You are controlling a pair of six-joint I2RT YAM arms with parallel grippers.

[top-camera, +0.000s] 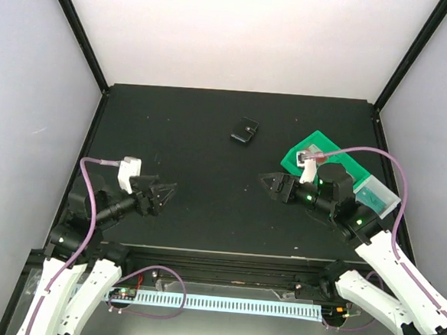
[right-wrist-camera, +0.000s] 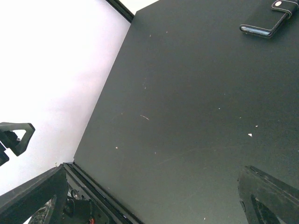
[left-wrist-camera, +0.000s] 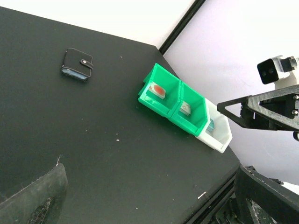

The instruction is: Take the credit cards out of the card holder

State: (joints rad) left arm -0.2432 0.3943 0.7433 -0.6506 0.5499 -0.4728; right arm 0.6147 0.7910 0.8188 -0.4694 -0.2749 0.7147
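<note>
The card holder (top-camera: 245, 130) is a small black wallet, lying snapped shut on the far middle of the table; it also shows in the left wrist view (left-wrist-camera: 77, 64) and the right wrist view (right-wrist-camera: 268, 18). A white card with a red mark (left-wrist-camera: 158, 90), a pale grey card (left-wrist-camera: 186, 108) and a teal card (left-wrist-camera: 211, 125) each stand in a compartment of the tray. My left gripper (top-camera: 165, 196) is open and empty at the near left, with wide-spread fingers (left-wrist-camera: 32, 196). My right gripper (top-camera: 268, 184) is open and empty, near and right of the holder.
The green-and-white compartment tray (top-camera: 317, 143) sits at the right, partly under my right arm; in the left wrist view its green wall (left-wrist-camera: 161, 106) shows near the table's right edge. Black frame posts and pale walls bound the table.
</note>
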